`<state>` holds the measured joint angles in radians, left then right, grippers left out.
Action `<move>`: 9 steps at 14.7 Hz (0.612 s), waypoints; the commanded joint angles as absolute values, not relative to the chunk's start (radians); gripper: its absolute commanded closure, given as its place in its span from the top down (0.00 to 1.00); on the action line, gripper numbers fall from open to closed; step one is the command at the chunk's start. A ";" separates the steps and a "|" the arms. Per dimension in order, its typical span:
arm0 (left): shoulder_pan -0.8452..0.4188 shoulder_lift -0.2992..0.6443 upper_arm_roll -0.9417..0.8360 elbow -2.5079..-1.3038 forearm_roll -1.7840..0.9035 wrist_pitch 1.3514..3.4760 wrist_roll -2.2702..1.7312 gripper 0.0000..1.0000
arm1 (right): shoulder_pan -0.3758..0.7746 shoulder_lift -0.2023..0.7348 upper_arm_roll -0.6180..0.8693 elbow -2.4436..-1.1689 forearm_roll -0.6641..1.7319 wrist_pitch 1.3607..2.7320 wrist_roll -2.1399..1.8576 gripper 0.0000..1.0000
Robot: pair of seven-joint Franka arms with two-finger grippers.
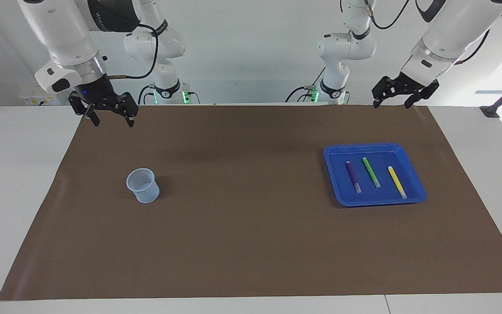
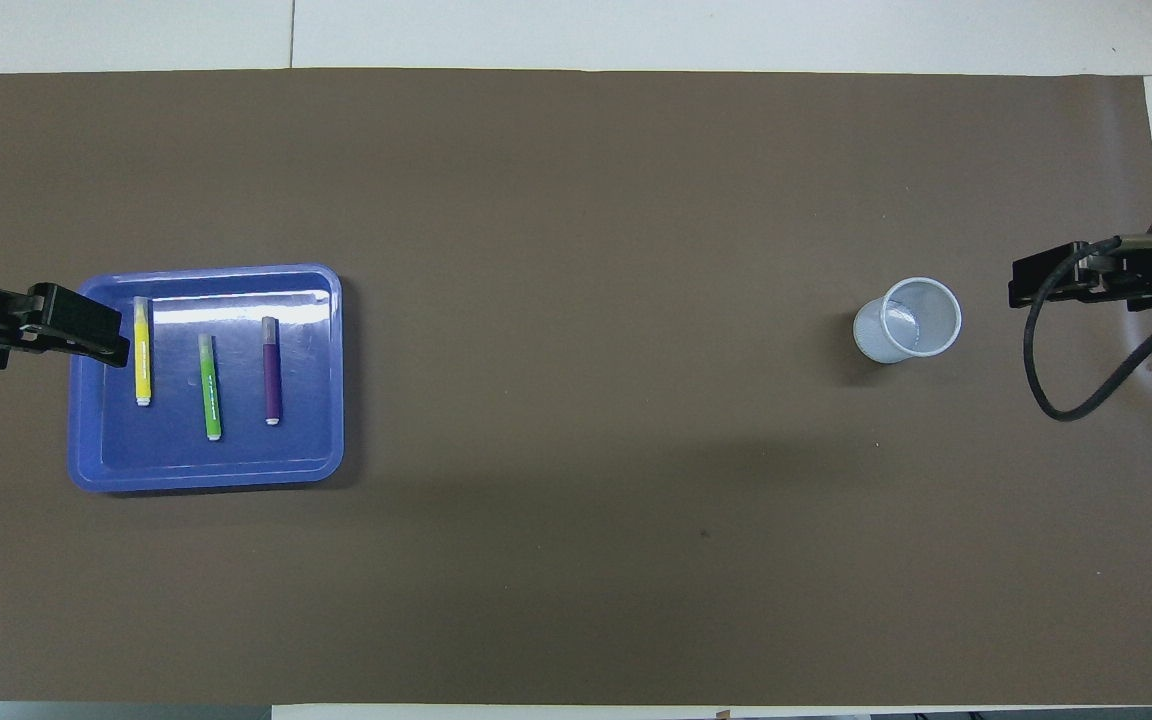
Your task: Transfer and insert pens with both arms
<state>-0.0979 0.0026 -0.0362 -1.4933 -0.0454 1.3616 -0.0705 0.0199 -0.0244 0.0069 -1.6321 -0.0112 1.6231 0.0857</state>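
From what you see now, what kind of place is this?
Probably a robotics lab bench set up for a test. Two large white arms hang their open left gripper and right gripper over a brown mat holding only a blue tray and a cup.

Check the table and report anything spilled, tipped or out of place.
Nothing stands out. The purple pen, green pen and yellow pen lie apart in the blue tray. The cup stands upright on the brown mat.

I see three pens (image 1: pixel 372 172): one yellow, one green, one purple. There is one blue tray (image 1: pixel 413 196), one cup (image 1: pixel 143 185) and one brown mat (image 1: pixel 251 235).
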 commanded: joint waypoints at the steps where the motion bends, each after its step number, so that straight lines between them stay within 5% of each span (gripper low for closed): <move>1: -0.080 -0.032 -0.034 -1.563 -0.035 1.419 -0.069 1.00 | 0.012 -0.035 0.011 -1.640 0.005 1.634 0.067 1.00; 9: 0.086 -0.084 -0.032 -1.928 -0.034 1.771 0.149 1.00 | 0.012 -0.035 0.011 -1.641 0.006 1.634 0.066 1.00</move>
<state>0.0524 -0.0496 -0.0300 -1.7959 -0.0428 1.6540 0.0917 0.0199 -0.0244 0.0071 -1.6321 -0.0112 1.6231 0.0857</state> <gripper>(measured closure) 0.000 0.000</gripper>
